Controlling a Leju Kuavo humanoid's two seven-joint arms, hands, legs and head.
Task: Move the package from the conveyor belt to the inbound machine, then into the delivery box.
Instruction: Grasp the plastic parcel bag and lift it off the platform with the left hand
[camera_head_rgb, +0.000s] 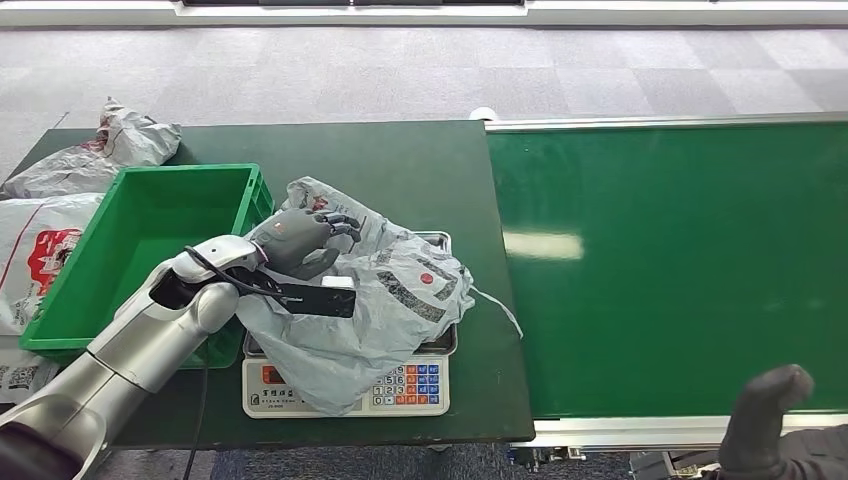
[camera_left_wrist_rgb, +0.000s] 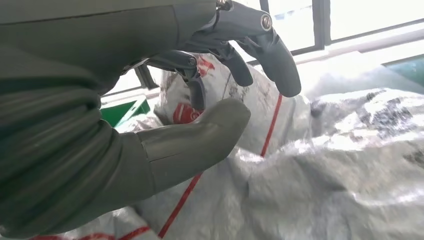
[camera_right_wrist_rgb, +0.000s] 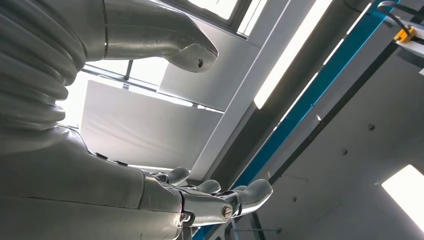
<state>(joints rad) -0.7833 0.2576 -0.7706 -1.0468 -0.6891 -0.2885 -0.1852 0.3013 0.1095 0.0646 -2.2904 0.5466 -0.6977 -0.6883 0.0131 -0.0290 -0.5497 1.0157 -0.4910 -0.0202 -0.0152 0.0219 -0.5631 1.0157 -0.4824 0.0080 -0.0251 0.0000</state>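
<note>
Package (camera_head_rgb: 390, 300) lies on the scale (camera_head_rgb: 345, 390) atop a green table (camera_head_rgb: 400, 165).

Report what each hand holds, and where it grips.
Left hand rests over the package on the scale, fingers apart; a grip cannot be told. Right hand holds nothing.

The head camera looks down from high up over the table (camera_head_rgb: 420, 160). The left wrist camera sits close behind its hand (camera_left_wrist_rgb: 165, 100), sharing the grey bag (camera_head_rgb: 400, 290). The right wrist camera faces the ceiling.

Crumpled grey package (camera_head_rgb: 390, 300) lies draped over scale (camera_head_rgb: 345, 390).
</note>
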